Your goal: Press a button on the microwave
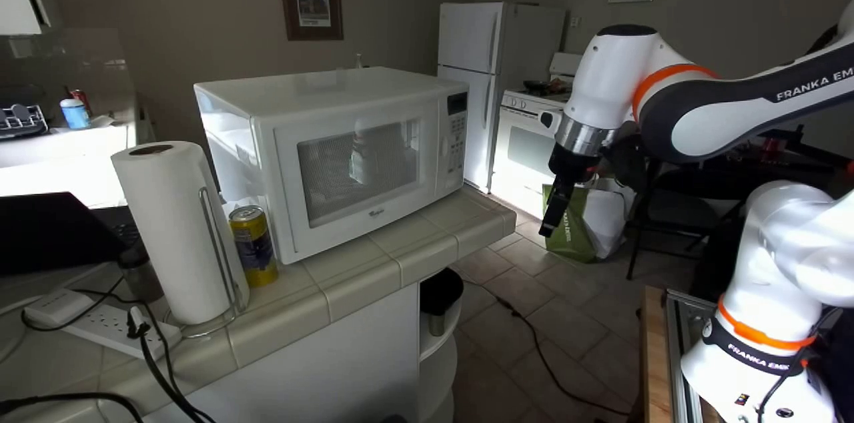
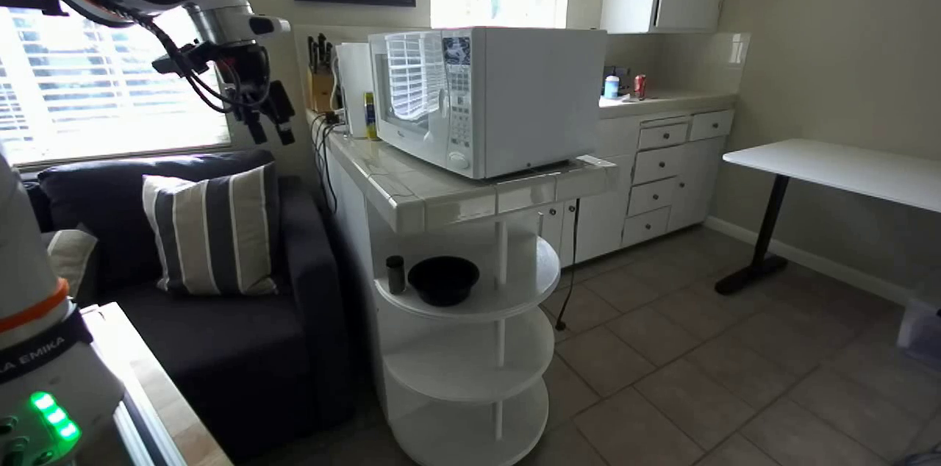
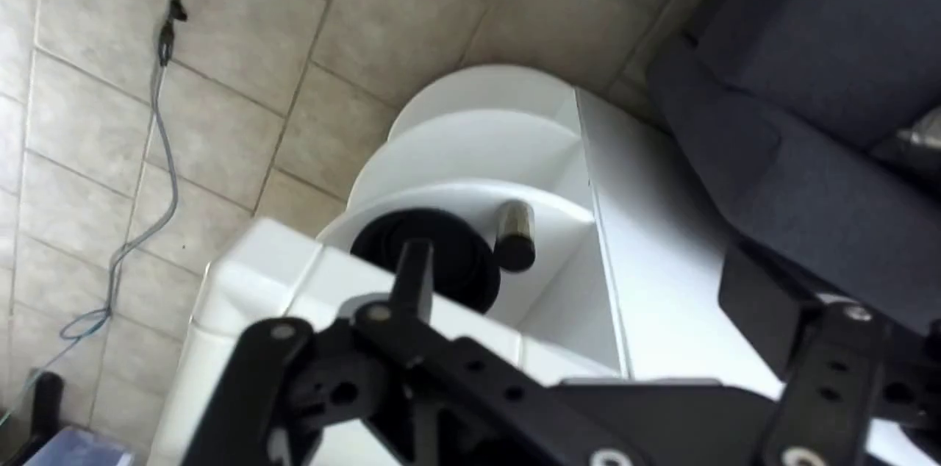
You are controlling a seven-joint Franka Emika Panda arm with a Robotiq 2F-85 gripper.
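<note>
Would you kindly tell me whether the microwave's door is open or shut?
Shut: in both exterior views, the door lies flush on the microwave, with no gap showing.

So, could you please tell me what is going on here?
A Franka Emika Panda arm is there to press one of the buttons on the white microwave, which stands on the tiled counter with its door shut. The Robotiq gripper is open and holds nothing; it hangs in the air, apart from the microwave in both exterior views, so nothing is being pressed at this moment. A paper towel roll and a yellow can stand beside the microwave.
</note>
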